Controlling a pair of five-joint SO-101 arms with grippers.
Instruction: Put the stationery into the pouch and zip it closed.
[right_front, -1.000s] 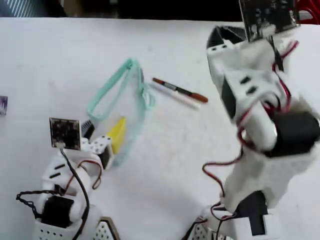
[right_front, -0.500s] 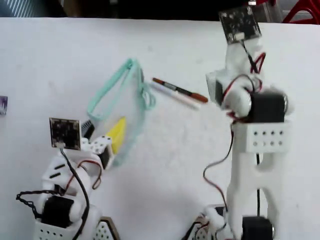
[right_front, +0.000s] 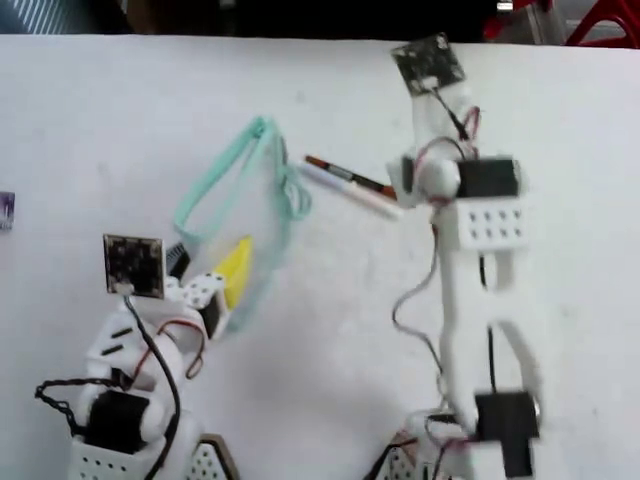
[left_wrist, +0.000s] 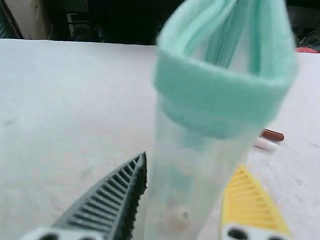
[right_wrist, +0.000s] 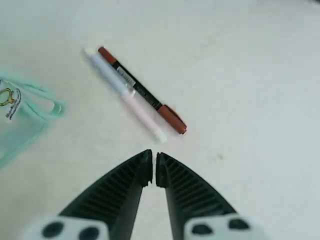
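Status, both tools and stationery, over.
Left tool shut on pouch. Right tool shut, empty, near brown pen and white pen. Both outside pouch.

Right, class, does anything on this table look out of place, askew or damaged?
Nothing looks damaged or spilled. The brown pen and white pen lie side by side on the table, outside the pouch held by the left end effector.

We're seeing the pouch (right_front: 262, 215) as soft see-through plastic, slightly glossy, with a mint band (left_wrist: 225, 95) around its mouth that's looking like woven cloth. The brown pen (right_wrist: 142, 92) and the white pen (right_wrist: 125, 95) are coming across as smooth hard plastic. The table (right_front: 100, 120) is looking matt white, and the left gripper (left_wrist: 191, 165) and right gripper (right_wrist: 153, 157) are showing ribbed, matt plastic.
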